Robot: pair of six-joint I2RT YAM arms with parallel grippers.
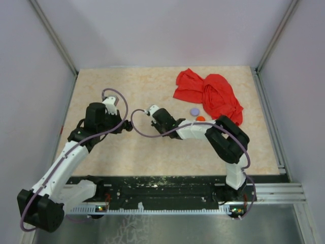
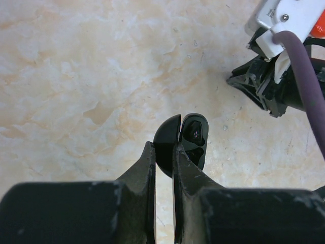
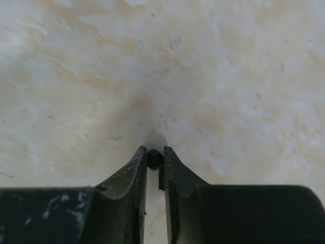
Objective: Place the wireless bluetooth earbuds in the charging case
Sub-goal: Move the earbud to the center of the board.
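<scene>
My left gripper (image 2: 163,147) is shut on the charging case (image 2: 195,136), a small round black case standing open on edge. Its fingers pinch the lid half, and the half with the dark sockets hangs to the right, well above the table. In the top view the left gripper (image 1: 127,126) is at mid-table. My right gripper (image 3: 154,149) is shut on a tiny black earbud (image 3: 154,159) held between the fingertips over bare table. The right gripper (image 1: 158,127) is close to the right of the left one and shows in the left wrist view (image 2: 238,81). The second earbud is not clearly visible.
A crumpled red cloth (image 1: 210,94) lies at the back right. A lavender disc (image 1: 195,111) and a red disc (image 1: 200,118) lie just in front of it, beside the right forearm. Walls enclose the beige marbled table (image 1: 127,81) on three sides.
</scene>
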